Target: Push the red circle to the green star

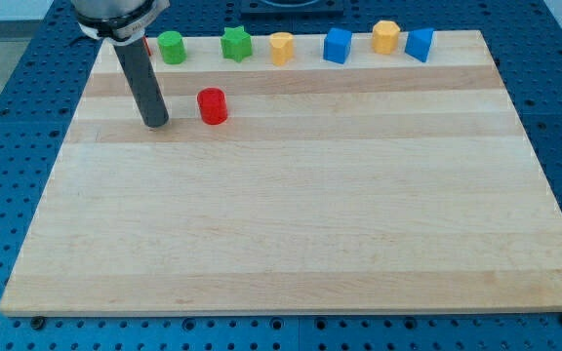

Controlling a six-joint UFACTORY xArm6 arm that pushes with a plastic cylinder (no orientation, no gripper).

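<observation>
— Since the whole move turns on one line, where does my tip (156, 124) stand against the small red plastic circle block (213, 105)?

— My tip rests on the pale wooden tabletop (291, 224) just to the view's left of the red circle, a touch lower in the view, with a narrow strip of bare wood between them. They are near but apart.

— And the target?

— The green star-shaped block (236, 43) sits in the row along the view's top edge, up and slightly to the view's right of the red circle. So the circle lies between my tip and the star only roughly; the line from tip through circle runs more sideways than the line from circle to star.

— Meaning a straight shove would miss?

— I judge it would send the circle toward the view's right, past the star. My tip probably wants to come round below the circle first, then push toward the view's top.

— Anything close to the star?

— A green round block (171, 47) on its left and a yellow block (281, 47) on its right. A sliver of red shows behind the rod near the top left corner; possibly another block, too hidden to tell.

— State of the claw?

— None exists on this arm: it ends in a plain dark rod, so nothing spreads, presses together or pinches.
</observation>
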